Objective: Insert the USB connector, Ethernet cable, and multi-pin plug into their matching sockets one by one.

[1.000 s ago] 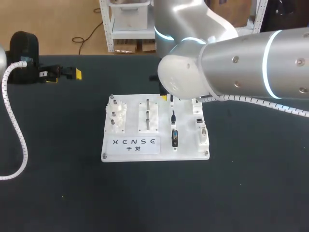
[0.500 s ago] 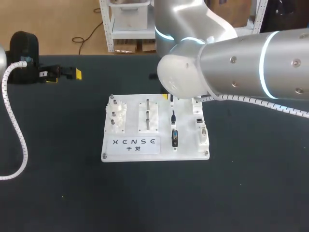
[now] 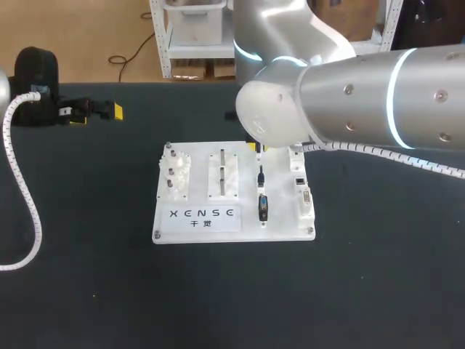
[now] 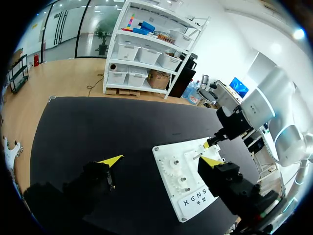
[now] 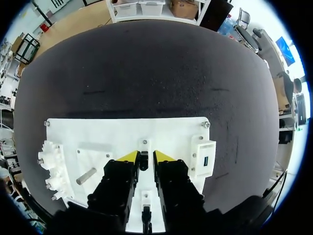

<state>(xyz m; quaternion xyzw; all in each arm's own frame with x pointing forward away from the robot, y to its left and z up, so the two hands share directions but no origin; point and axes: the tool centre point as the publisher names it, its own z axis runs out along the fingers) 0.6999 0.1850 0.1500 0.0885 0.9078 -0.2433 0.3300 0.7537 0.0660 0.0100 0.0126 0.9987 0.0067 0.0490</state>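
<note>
Black USB connector [image 5: 144, 162], between right gripper's fingers, not yet clamped

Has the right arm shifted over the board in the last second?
Yes, slightly: in the head view the right arm has crept toward the view's left against the white board, which has stayed put.

Left fingers [image 4: 111, 160] wide apart, right fingers [image 5: 164, 156] pinched close
</note>
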